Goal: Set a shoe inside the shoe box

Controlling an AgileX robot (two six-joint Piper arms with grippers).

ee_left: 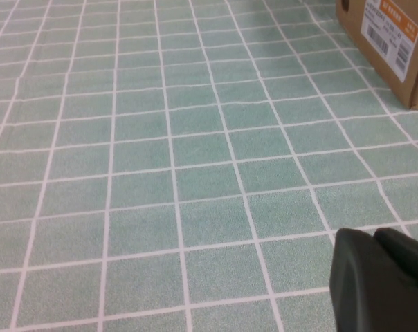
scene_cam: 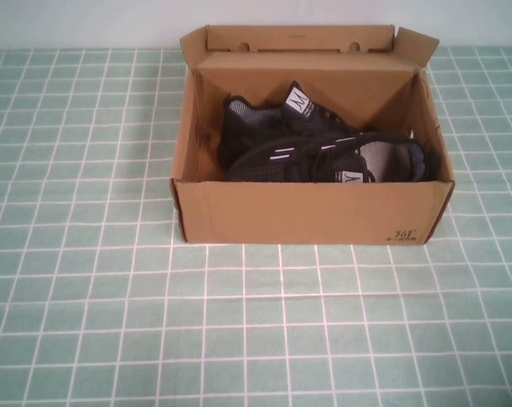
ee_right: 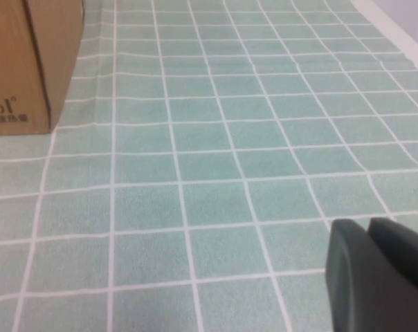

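Already your two black shoes [scene_cam: 324, 153] lay lengthwise in the open shoe box [scene_cam: 311, 212] at mid-counter [scene_cam: 86, 297], well apart from both arms. Left gripper [ee_left: 378, 277] and right gripper [ee_right: 375, 277] hung low beside it; both were shut.

- You see a brown cardboard shoe box [scene_cam: 311, 212].
- Your shoes [scene_cam: 324, 144] are black with white marks.
- Your tablecloth [scene_cam: 86, 297] is green, white-gridded.
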